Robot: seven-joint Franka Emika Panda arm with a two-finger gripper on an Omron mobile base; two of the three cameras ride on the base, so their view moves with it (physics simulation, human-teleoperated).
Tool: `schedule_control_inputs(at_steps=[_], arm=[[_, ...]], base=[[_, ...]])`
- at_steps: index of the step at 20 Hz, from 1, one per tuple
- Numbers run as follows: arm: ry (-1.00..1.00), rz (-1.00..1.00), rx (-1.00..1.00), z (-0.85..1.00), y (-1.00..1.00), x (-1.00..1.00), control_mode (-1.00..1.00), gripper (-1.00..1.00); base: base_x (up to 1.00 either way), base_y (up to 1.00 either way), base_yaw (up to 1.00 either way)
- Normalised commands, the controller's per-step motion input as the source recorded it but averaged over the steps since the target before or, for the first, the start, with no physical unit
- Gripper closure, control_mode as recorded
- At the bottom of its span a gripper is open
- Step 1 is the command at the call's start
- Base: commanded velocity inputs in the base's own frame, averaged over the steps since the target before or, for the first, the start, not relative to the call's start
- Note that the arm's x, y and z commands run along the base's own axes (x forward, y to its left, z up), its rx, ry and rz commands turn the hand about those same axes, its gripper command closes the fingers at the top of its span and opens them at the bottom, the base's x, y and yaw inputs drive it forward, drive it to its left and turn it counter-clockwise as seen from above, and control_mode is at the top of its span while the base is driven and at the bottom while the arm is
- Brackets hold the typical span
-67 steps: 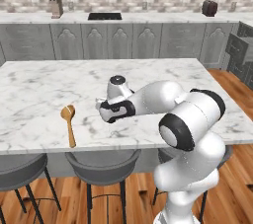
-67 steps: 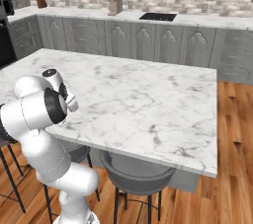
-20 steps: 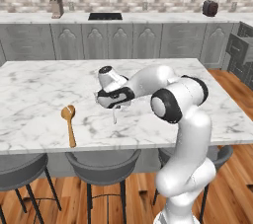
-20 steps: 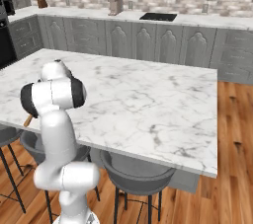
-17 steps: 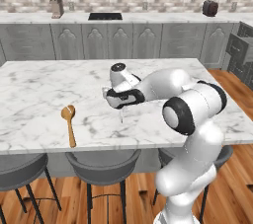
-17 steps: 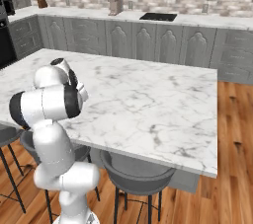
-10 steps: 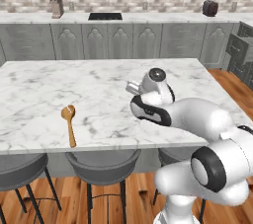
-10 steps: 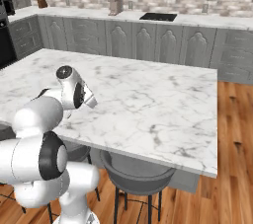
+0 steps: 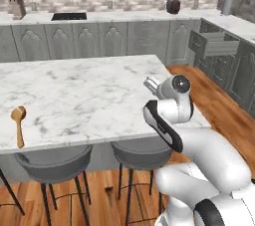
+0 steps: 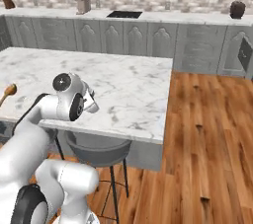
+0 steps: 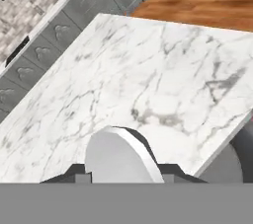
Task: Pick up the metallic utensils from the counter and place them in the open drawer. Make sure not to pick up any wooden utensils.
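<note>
Counter [image 9: 74,95] is the landmark (white marble island). Open drawer [image 9: 215,44] well off its right end, by the back cabinets. Wooden spoon [image 9: 19,124] near its front left edge. Gripper [image 9: 149,84] over its right end; grip unclear, fingers hidden.

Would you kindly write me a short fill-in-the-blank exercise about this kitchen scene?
1. The wooden spoon lies on the ____ counter.
2. The open drawer belongs to the ____ cabinets along the wall.
3. Under the counter's near edge stand dark ____.
4. The floor is made of ____.

Missing words: marble; grey; stools; wood
</note>
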Motion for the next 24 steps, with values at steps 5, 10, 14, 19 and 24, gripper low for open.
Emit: schedule_control_inputs(at_steps=[5, 10, 14, 19, 24], arm=[[0.00, 0.00, 0.00, 0.00, 0.00, 0.00, 1.00, 1.00], [0.00, 0.00, 0.00, 0.00, 0.00, 0.00, 1.00, 1.00], [0.00, 0.00, 0.00, 0.00, 0.00, 0.00, 1.00, 1.00], [0.00, 0.00, 0.00, 0.00, 0.00, 0.00, 1.00, 1.00], [0.00, 0.00, 0.00, 0.00, 0.00, 0.00, 1.00, 1.00]], base=[[0.00, -1.00, -0.27], [0.34, -1.00, -0.27], [0.51, -1.00, -0.26], [0.83, -1.00, -0.21], [1.00, -0.73, 0.02]])
